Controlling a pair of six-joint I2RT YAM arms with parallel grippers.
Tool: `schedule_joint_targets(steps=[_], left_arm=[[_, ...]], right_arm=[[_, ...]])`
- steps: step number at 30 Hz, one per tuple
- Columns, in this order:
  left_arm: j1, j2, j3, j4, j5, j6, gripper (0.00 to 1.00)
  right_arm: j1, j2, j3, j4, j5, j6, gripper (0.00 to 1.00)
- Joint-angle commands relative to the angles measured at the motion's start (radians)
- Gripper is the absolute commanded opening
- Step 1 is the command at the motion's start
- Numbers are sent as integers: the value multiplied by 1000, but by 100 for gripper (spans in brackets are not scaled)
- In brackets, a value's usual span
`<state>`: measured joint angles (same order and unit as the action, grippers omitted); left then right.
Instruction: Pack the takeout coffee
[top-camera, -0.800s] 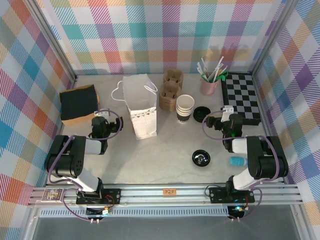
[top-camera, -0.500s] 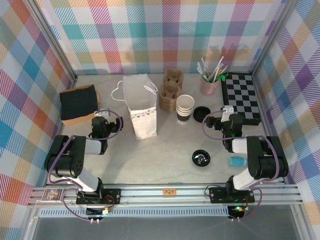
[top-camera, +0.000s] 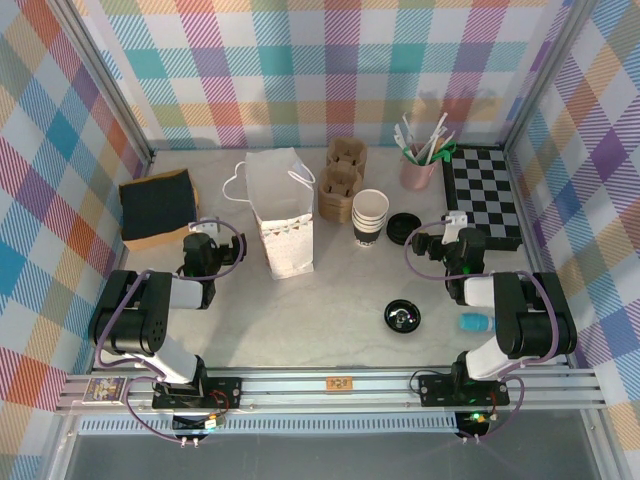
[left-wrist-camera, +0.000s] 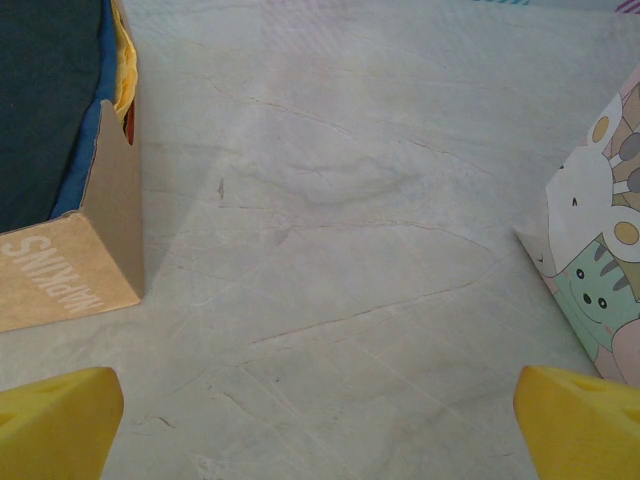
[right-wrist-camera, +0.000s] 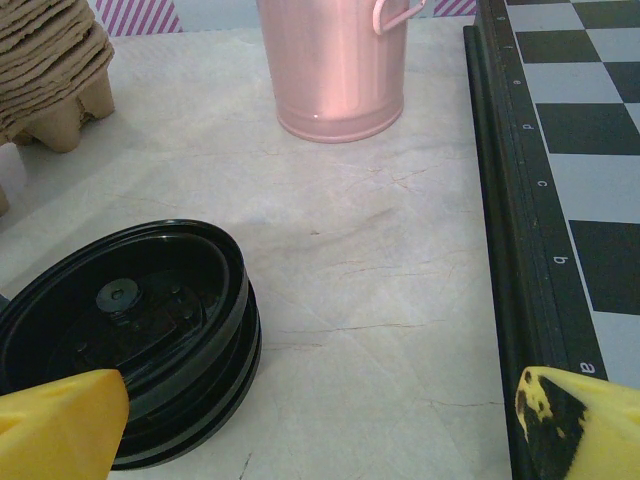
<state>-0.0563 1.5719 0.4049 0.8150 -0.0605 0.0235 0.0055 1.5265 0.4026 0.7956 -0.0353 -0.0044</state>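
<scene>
where the takeout coffee (top-camera: 402, 317) stands: a small paper cup under a round black plastic lid, on the pale marbled table (top-camera: 330, 300) toward the near edge, with clear space all round it.
right gripper (top-camera: 447, 240): behind the coffee and to its right, low over the table; its yellow fingers (right-wrist-camera: 60, 420) are spread wide and hold nothing.
stack of black plastic lids (right-wrist-camera: 130, 335): just ahead of the right gripper, beside the stack of white paper cups (top-camera: 369, 215).
pink metal pail (right-wrist-camera: 340, 65): beyond the lids, next to the black-and-white chessboard (right-wrist-camera: 570, 150).
white paper bag (top-camera: 278, 215): upright, left of the cups, well apart from the coffee.
left gripper (top-camera: 205, 248): left of the bag, fingertips (left-wrist-camera: 55, 420) wide apart, empty.
brown cardboard napkin box (left-wrist-camera: 60, 260): to the left gripper's left, dark napkins inside.
</scene>
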Motion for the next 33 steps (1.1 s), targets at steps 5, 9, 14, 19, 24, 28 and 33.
schedule_joint_targets(steps=[5,9,14,19,24,28,33], left_arm=[[1,9,20,19,15,7,100],[0,9,26,9,15,7,100],[1,1,20,16,-27,-2,100],[-5,-210,98,-267,-105,-29,100],[-7,-401,247,-615,-210,-126,100],[-6,-415,523,-1050,-264,-253,100],[9,-325,884,-1587,-222,-475,100]], right_arm=[[-3,7,16,14,-8,11,99],[-3,8,18,14,-7,11,99],[-3,7,20,9,14,19,99],[13,-210,99,-321,100,17,99],[15,-459,113,-459,66,53,100],[15,-546,290,-818,66,148,99],[11,-538,508,-1188,55,443,99]])
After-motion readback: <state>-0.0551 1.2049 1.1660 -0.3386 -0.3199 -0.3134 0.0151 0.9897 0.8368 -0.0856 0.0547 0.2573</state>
